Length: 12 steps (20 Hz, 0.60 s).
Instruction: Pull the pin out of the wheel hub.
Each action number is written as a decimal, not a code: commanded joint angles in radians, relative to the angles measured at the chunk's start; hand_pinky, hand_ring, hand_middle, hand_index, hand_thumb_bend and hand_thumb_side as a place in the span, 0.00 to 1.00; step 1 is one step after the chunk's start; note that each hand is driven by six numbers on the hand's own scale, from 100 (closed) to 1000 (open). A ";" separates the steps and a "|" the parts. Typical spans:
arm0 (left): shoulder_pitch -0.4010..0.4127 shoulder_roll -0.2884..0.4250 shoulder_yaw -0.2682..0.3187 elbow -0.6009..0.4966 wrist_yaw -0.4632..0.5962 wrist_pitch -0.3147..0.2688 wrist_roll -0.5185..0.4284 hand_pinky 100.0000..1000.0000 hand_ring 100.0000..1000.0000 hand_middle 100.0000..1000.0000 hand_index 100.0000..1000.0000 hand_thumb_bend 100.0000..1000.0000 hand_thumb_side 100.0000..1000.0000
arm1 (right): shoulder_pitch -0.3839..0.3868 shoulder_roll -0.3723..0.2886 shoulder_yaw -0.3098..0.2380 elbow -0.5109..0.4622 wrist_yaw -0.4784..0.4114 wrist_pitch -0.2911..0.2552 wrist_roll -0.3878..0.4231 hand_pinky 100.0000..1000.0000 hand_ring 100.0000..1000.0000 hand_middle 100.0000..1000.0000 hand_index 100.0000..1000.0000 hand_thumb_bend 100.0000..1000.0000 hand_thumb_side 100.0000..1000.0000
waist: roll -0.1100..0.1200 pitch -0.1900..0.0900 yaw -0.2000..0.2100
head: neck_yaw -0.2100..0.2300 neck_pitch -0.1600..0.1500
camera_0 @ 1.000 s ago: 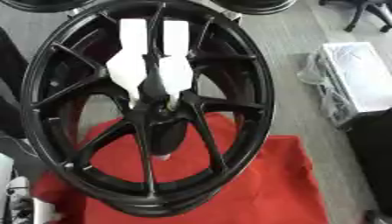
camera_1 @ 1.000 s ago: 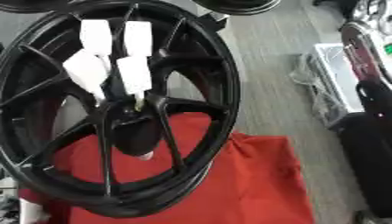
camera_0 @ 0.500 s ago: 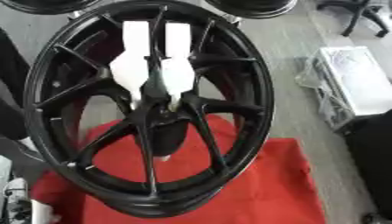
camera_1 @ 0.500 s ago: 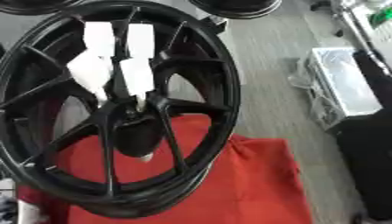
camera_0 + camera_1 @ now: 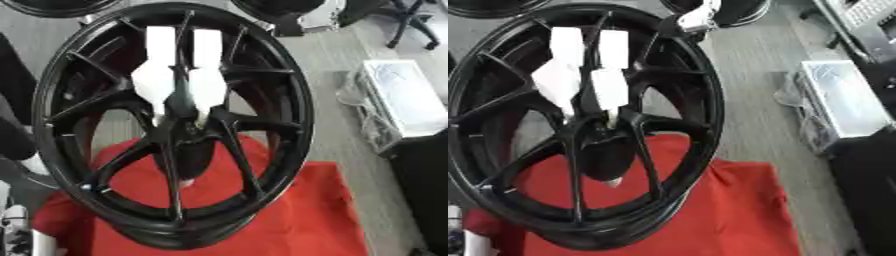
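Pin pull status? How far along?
Done: the right hand is at the hub of the wheel, which stands upright on the red cloth. In hand: gripping the pin, which I cannot see. Left: pulling it clear.

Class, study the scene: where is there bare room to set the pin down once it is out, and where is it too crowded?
Free: the red cloth right of the wheel, and the grey floor between the wheel and the white box. Crowded: the hub, hemmed by spokes and the white fingers, and the cloth under the rim.
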 commanded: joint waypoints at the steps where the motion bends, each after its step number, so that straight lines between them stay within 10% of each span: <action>1: 0.000 0.033 0.002 -0.008 0.001 -0.001 -0.003 0.78 0.89 0.83 0.81 0.15 0.88 | -0.033 0.013 0.015 0.038 0.033 -0.015 0.061 0.85 0.78 0.73 0.81 0.59 0.12 | 0.006 -0.027 -0.003 | -0.003 -0.002; 12: 0.022 0.036 0.013 0.000 -0.002 -0.003 0.008 0.78 0.89 0.83 0.81 0.14 0.88 | -0.106 0.139 0.067 0.175 0.094 -0.050 0.168 0.86 0.79 0.74 0.82 0.56 0.09 | 0.011 -0.043 -0.041 | 0.021 -0.002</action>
